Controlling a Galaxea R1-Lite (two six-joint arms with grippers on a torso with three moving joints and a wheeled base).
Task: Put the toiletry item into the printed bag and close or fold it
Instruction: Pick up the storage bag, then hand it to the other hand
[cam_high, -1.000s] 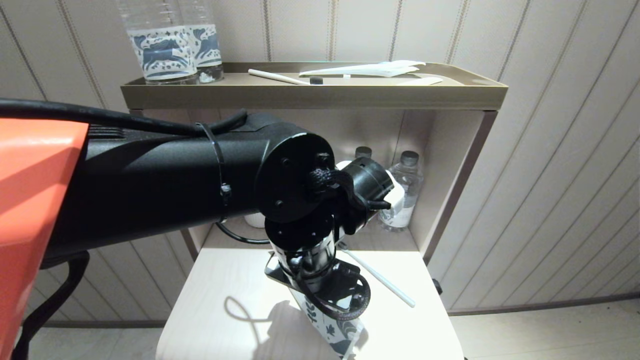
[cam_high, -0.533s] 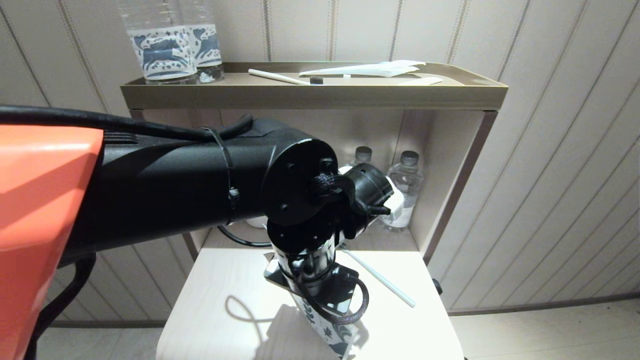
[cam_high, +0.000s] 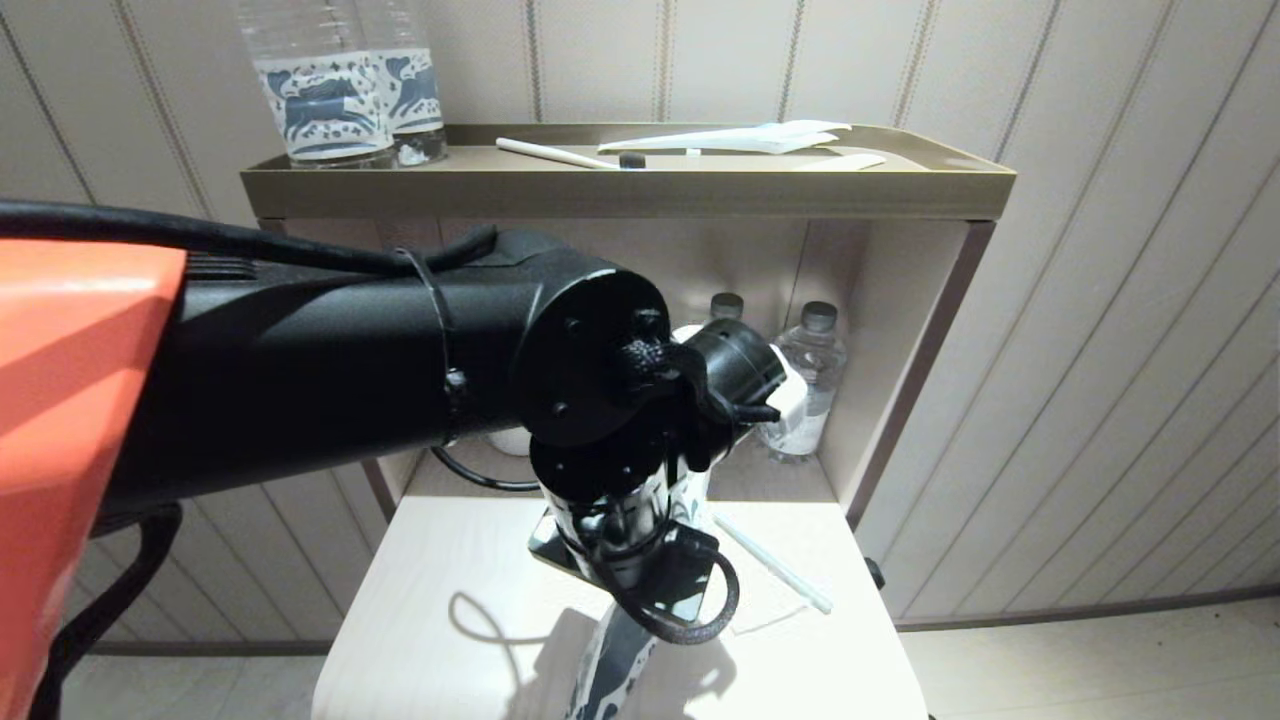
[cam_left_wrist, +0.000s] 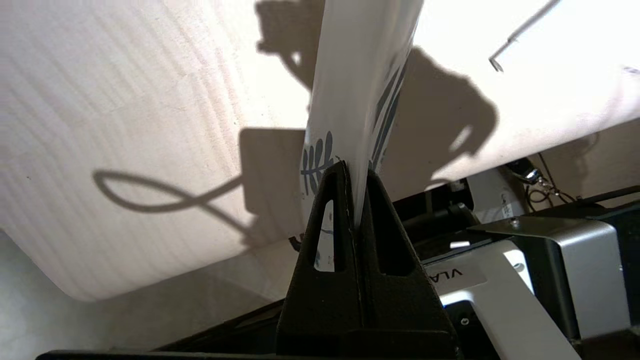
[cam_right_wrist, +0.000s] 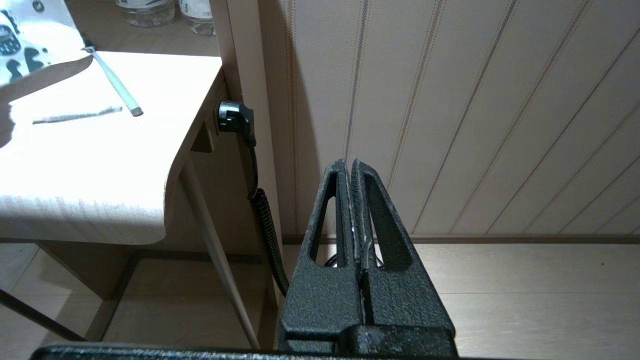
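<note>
My left gripper (cam_left_wrist: 354, 170) points down over the pale table (cam_high: 450, 560) and is shut on the printed bag (cam_left_wrist: 355, 90), a white pouch with dark blue leaf motifs. The bag (cam_high: 620, 670) is pinched on edge and not yet lifted; in the head view my left wrist hides the fingers. The toiletry item (cam_high: 775, 570), a slim pale toothbrush, lies flat on the table to the right of the bag. Its dark head end (cam_right_wrist: 89, 48) is close to the bag's edge (cam_right_wrist: 25, 45). My right gripper (cam_right_wrist: 350, 162) hangs shut and empty beyond the table's right edge, above the floor.
Behind the table stands a shelf unit with a tray top (cam_high: 630, 190). On it are two printed-label bottles (cam_high: 325, 100), a cream-handled toothbrush (cam_high: 560, 153) and a plain white wrapper (cam_high: 750, 138). Water bottles (cam_high: 810, 380) stand in the niche. A black cable (cam_right_wrist: 265, 220) hangs beside the table.
My left gripper went from open to shut on the printed bag. The bag was between my open fingers and is now pinched on edge. The toothbrush has not moved.
</note>
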